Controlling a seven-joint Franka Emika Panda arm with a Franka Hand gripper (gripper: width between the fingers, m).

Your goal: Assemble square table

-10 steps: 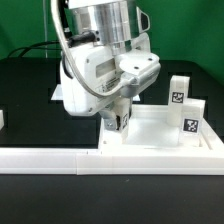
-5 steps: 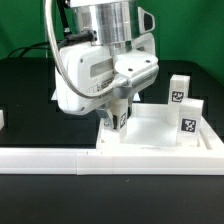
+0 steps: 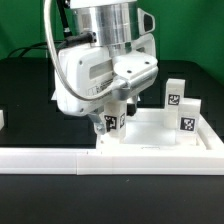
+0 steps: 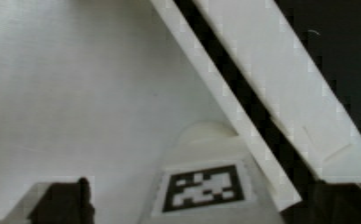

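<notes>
the gripper (image 3: 115, 119) had just released, jaws spread around the tagged leg (image 3: 113, 122) left standing in the table top (image 3: 150, 135), suggesting this leg was seated.

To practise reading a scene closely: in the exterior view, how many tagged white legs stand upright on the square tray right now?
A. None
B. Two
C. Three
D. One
C: two legs stand at the tray's far right, and a third leg stands under the hand, whose fingers are spread apart from it.
</notes>
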